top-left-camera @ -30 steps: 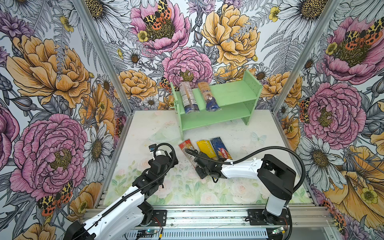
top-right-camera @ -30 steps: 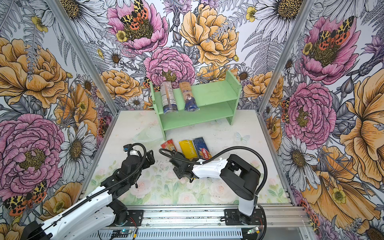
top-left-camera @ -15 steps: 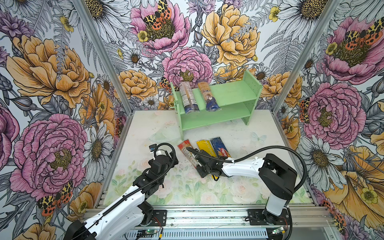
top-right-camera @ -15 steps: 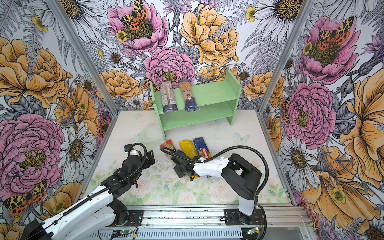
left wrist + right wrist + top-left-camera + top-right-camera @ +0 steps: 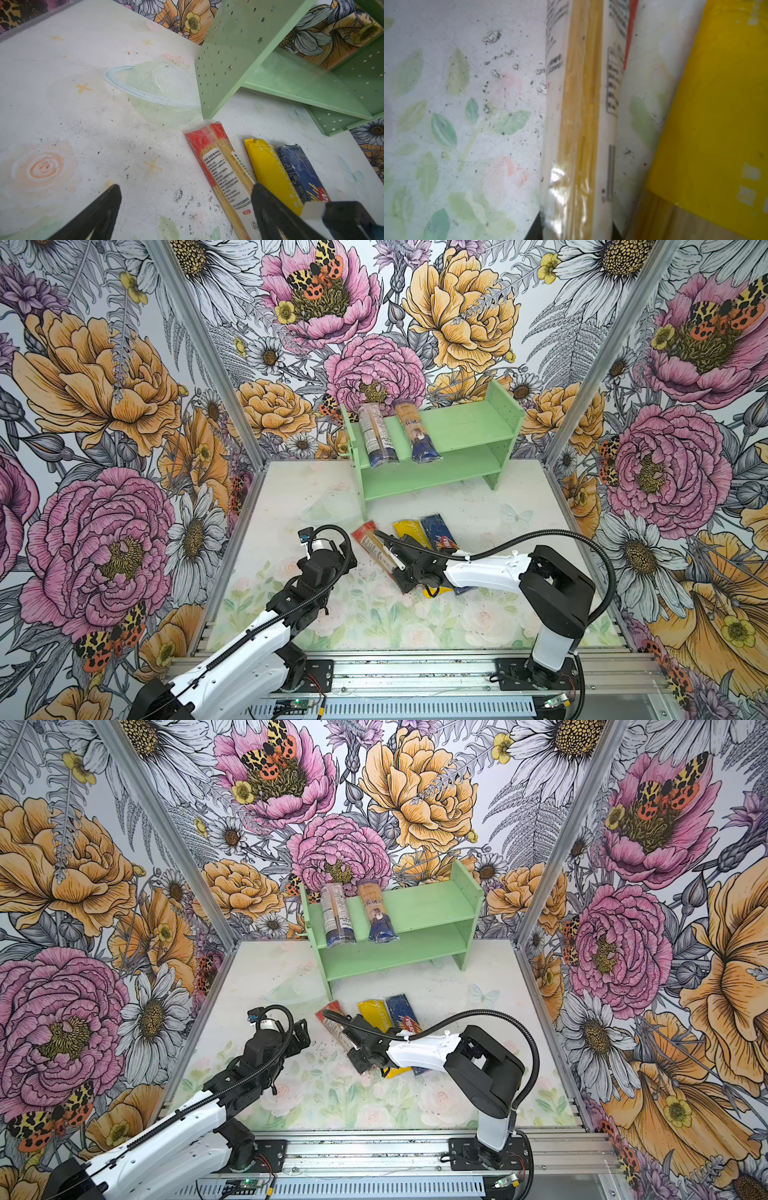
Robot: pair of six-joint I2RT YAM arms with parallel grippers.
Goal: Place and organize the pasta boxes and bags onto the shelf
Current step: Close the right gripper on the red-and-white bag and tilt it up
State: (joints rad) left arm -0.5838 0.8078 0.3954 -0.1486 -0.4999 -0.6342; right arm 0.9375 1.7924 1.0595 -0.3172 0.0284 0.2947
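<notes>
Right claw (image 5: 395,567) is clamped on the red-ended bag (image 5: 371,542), which lies on the bench (image 5: 291,497) at 7 o'clock of the shelf (image 5: 465,427). Left claw (image 5: 186,188) gapes empty. Risk: the grip sits near one end, so the bag may droop or slip on lifting.

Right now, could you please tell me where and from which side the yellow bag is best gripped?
Probably across the narrow width of the yellow bag, on its half nearer the shelf, coming straight down. It lies flat and long on the table; a gap shows beside the red-ended bag, but the dark blue box hugs its other side.
</notes>
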